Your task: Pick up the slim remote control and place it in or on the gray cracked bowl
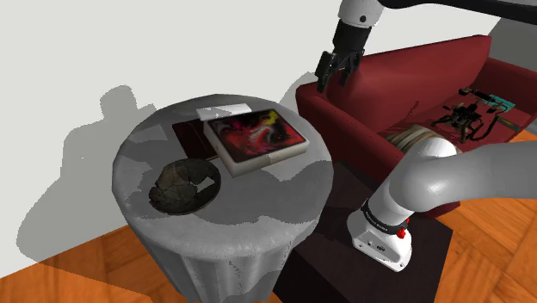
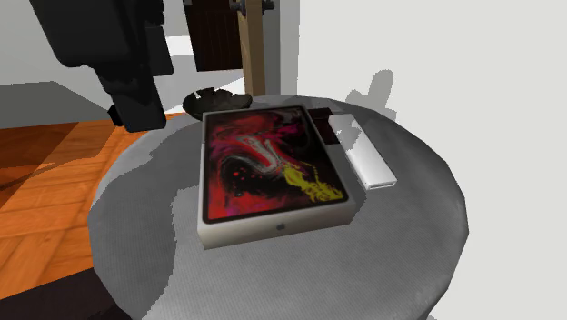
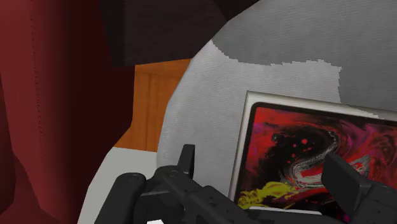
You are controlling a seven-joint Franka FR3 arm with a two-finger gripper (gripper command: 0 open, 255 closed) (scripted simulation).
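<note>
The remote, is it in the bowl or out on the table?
Out. The white remote lies flat on the round table beside the tablet; the dark bowl sits apart from it.

white remote (image 2: 363, 151), dark grey mottled bowl (image 1: 175, 203), red-swirled tablet (image 2: 269, 164), maroon sofa (image 1: 403, 93)

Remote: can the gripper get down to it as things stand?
Probably yes. The remote lies flat on the table beside the tablet, its top uncovered. The open gripper hangs in the air nearby, with nothing between them.
</note>
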